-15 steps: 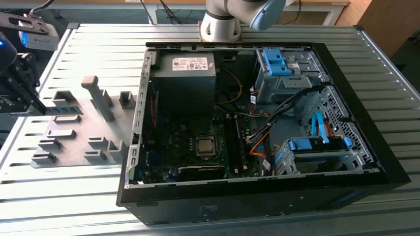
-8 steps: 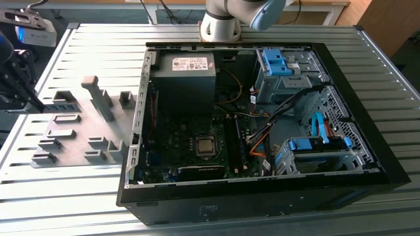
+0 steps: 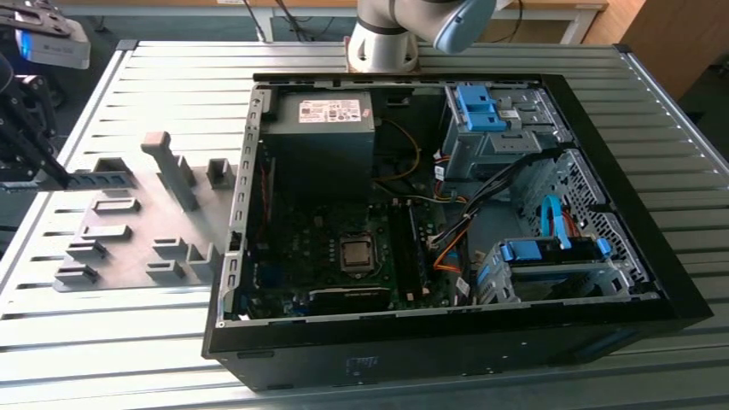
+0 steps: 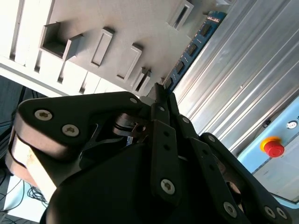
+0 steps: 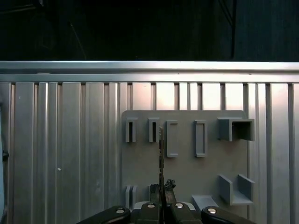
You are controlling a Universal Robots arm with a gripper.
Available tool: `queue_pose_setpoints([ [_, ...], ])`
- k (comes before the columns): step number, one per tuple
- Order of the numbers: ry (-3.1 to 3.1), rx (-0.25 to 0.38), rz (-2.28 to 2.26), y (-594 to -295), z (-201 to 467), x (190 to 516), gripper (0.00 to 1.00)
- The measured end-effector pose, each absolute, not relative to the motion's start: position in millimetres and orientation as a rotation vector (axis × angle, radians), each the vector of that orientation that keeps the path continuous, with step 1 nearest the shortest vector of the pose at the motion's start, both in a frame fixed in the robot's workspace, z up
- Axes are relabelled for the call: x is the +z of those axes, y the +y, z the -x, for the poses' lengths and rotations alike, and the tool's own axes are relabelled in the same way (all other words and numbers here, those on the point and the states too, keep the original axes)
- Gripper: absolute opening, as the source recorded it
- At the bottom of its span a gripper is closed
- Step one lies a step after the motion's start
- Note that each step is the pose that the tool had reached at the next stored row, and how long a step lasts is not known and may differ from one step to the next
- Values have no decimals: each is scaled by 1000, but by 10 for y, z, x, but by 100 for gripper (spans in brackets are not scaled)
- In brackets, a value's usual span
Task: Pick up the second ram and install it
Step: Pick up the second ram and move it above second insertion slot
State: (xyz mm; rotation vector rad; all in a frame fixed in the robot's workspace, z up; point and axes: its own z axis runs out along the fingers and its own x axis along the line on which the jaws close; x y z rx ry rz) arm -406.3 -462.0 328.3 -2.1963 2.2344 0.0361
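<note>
The second ram (image 4: 191, 49) is a thin blue-teal board with small dark chips. It sticks out from between my fingertips over the grey fixture plate (image 4: 117, 28). In the first wrist view the second ram (image 5: 161, 149) appears edge-on as a narrow upright strip above the plate's slotted blocks (image 5: 187, 172). My gripper (image 4: 161, 91) (image 5: 162, 191) is shut on the middle of it. In the exterior view my gripper (image 3: 51, 175) hangs at the far left, over the left end of the fixture plate (image 3: 148, 222). It is well away from the motherboard (image 3: 341, 248) in the open computer case.
The open black computer case (image 3: 638, 213) fills the middle and the exterior view's right, with a power supply (image 3: 324, 115) and blue-clipped drive cages (image 3: 501, 120). The arm's base (image 3: 381, 43) stands behind it on the ribbed metal table (image 3: 102, 342). A red stop button (image 4: 273, 148) sits nearby.
</note>
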Motion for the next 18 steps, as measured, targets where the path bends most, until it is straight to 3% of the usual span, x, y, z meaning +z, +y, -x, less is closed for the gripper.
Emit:
queue_pose_setpoints([
  [18, 2234, 36, 2196, -4620, 4063, 3570, 14],
])
